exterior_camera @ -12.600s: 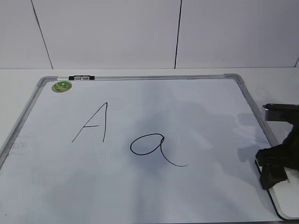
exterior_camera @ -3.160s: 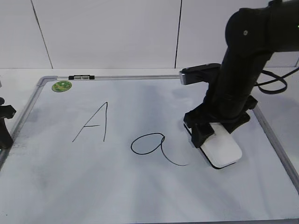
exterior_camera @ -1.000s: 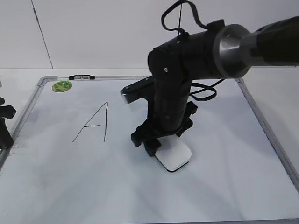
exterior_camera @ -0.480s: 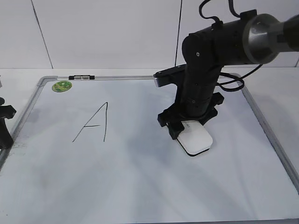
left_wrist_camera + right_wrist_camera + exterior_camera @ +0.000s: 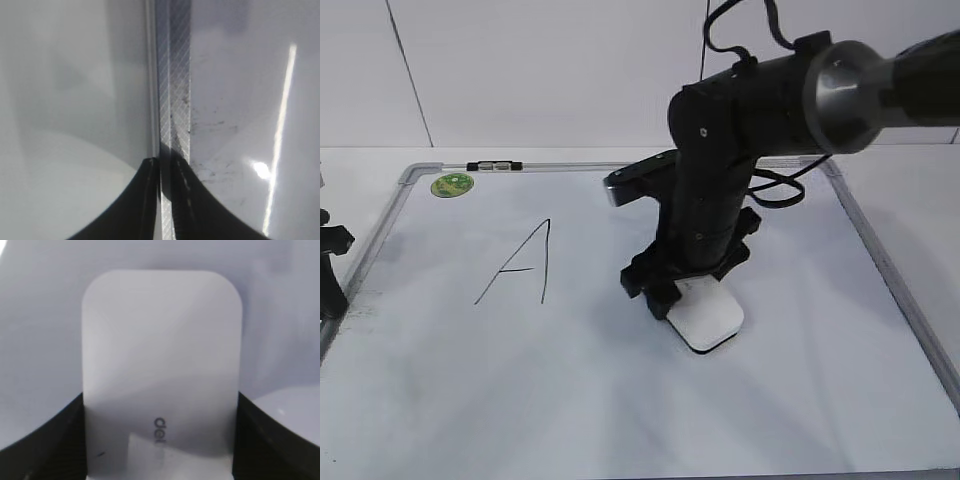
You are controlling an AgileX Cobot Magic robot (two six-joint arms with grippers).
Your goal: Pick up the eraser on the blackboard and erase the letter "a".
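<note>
Both sides of the right tool pinch the eraser, lying flat on the blackboard, right of the capital "A".

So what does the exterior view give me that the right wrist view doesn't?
Only the exterior view shows the capital "A", the green sticker, the marker on the top frame, the right arm and part of the left gripper at the board's left edge. No cursive "a" shows on the bare board. Only the right wrist view shows the grey lettering on the eraser and both black fingers against its sides. Both show the eraser in the right gripper, flat on the blackboard.
</note>
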